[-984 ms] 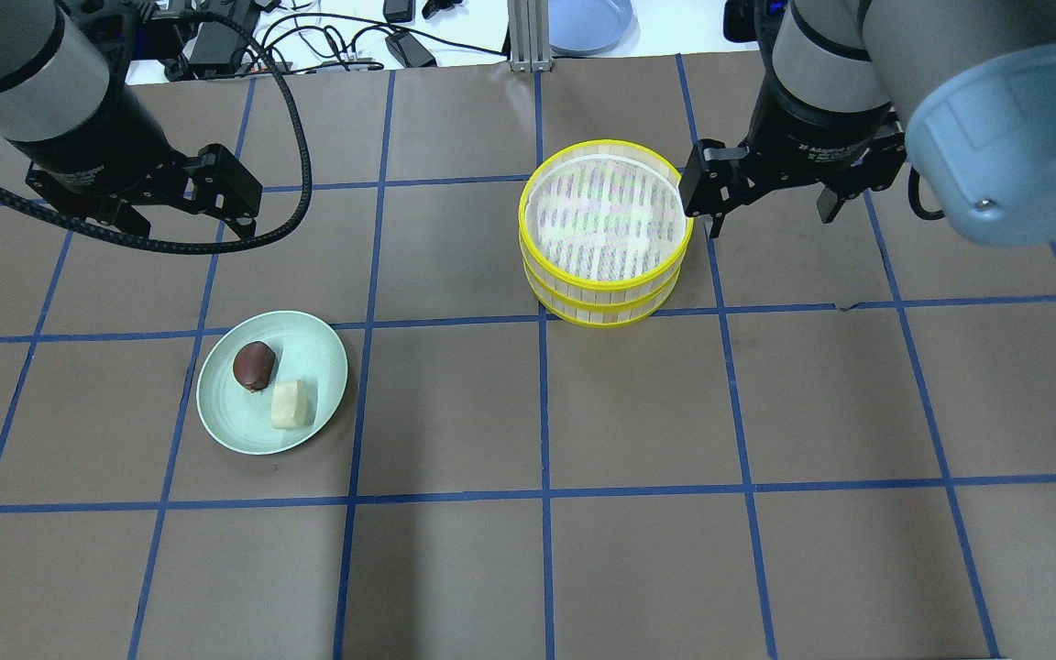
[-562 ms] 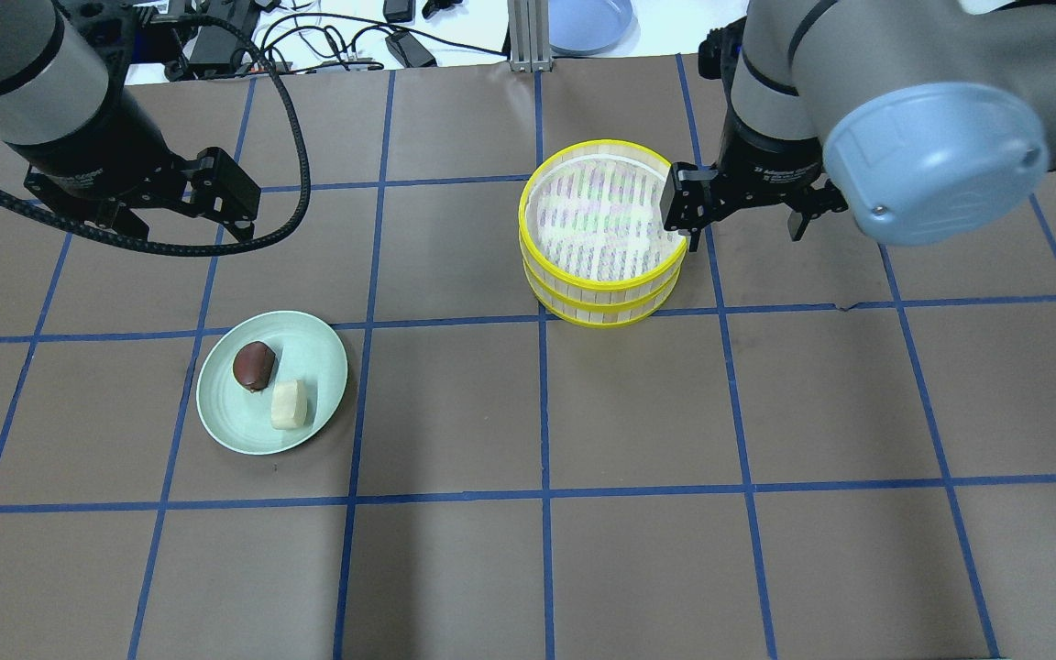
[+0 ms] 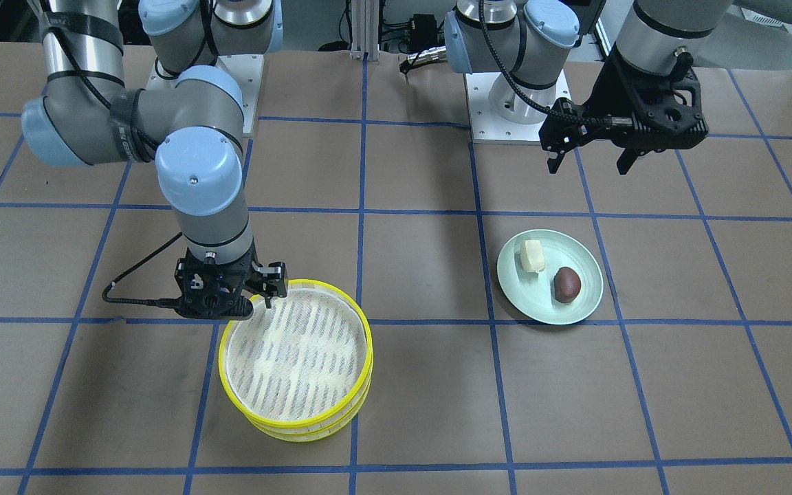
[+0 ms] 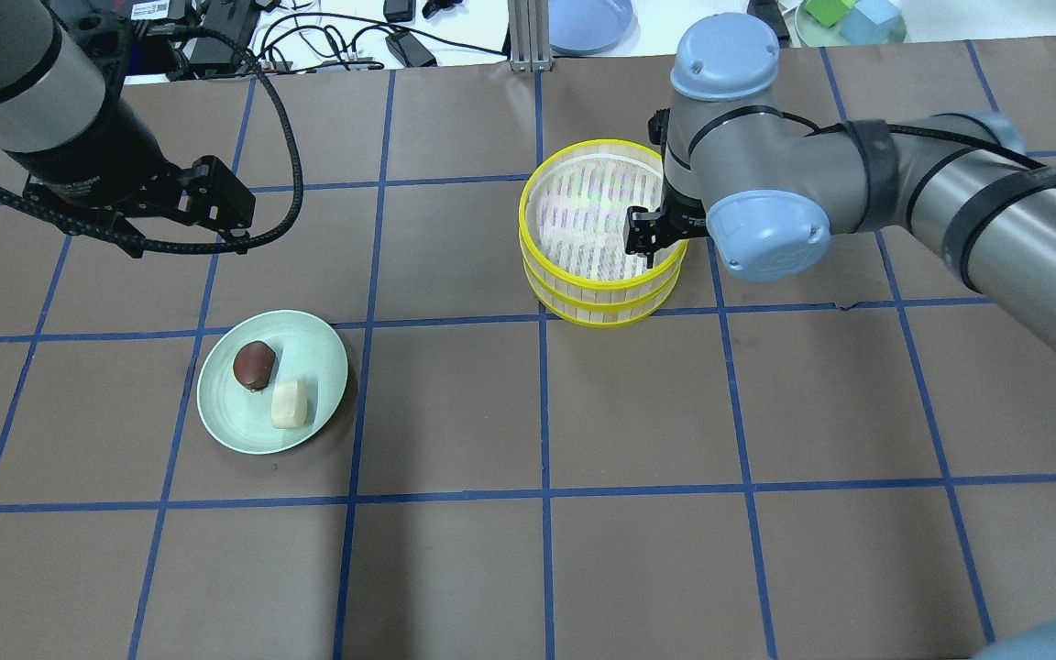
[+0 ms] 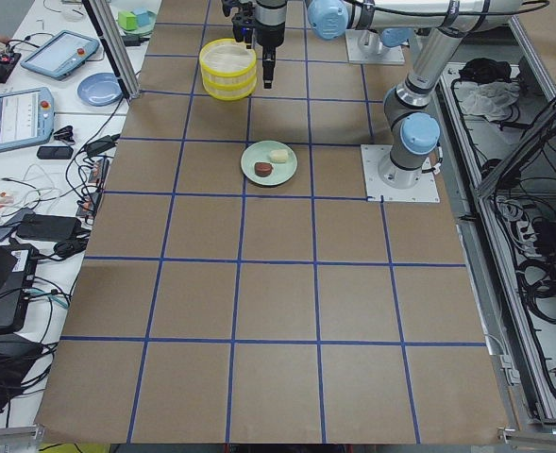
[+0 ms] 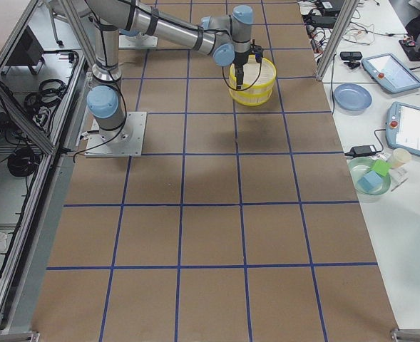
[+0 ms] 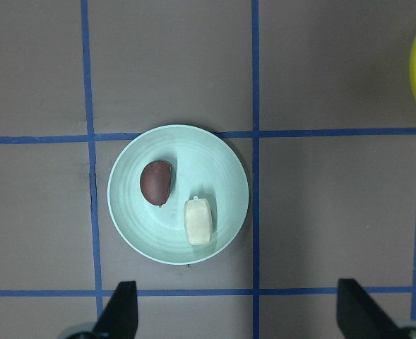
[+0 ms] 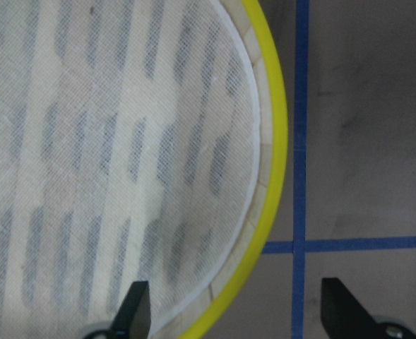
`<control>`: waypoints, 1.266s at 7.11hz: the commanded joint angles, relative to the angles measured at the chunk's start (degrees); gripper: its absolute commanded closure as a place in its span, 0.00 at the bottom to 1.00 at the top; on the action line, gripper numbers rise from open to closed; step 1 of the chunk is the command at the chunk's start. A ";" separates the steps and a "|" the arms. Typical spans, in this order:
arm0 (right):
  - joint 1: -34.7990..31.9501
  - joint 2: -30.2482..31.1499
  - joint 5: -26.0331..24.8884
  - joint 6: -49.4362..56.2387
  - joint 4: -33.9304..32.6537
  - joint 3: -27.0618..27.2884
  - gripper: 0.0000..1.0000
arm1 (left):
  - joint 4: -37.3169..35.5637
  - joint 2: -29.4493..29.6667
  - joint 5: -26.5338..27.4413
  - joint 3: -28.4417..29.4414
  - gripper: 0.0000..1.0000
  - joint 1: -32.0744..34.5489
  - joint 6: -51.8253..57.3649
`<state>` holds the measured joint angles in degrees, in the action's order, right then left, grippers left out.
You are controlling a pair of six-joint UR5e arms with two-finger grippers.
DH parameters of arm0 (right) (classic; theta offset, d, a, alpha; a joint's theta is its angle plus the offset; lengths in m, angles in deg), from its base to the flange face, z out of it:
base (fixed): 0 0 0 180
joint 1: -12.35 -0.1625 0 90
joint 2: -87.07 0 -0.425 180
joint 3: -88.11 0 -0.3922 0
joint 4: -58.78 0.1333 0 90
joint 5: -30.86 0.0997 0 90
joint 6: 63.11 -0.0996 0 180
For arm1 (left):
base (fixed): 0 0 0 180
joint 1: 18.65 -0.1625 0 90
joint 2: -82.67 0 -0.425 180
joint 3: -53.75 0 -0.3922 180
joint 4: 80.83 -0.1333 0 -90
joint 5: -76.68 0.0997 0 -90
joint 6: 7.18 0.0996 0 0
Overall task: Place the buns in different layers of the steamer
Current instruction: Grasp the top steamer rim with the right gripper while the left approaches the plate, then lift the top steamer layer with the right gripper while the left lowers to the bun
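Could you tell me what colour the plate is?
The plate is pale mint green, clearest in the left wrist view.

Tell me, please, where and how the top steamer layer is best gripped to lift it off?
I'd grip the top steamer layer by its thin upright wall, coming straight down on the side under the right gripper: the tray looks too wide to span, so one finger goes inside over the mesh liner, one outside. That gripper, open, hangs astride the rim there.
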<state>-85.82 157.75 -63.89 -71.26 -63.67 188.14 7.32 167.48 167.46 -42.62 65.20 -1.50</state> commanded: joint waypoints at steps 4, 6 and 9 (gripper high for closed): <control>0.08 -0.72 0.72 -2.39 -4.03 -0.36 1.00 | -2.53 11.23 -0.35 -4.97 0.00 -5.02 0.65; 0.95 8.37 1.77 -2.39 3.02 -1.24 1.00 | -3.15 17.12 -2.44 -6.02 0.01 -5.11 0.82; 5.59 16.50 3.96 -1.52 17.91 -6.43 1.00 | -3.76 23.63 -1.84 -7.08 0.02 -5.11 3.62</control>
<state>-82.64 171.82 -60.63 -73.29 -50.79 183.12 4.03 188.55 165.37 -49.34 60.10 0.58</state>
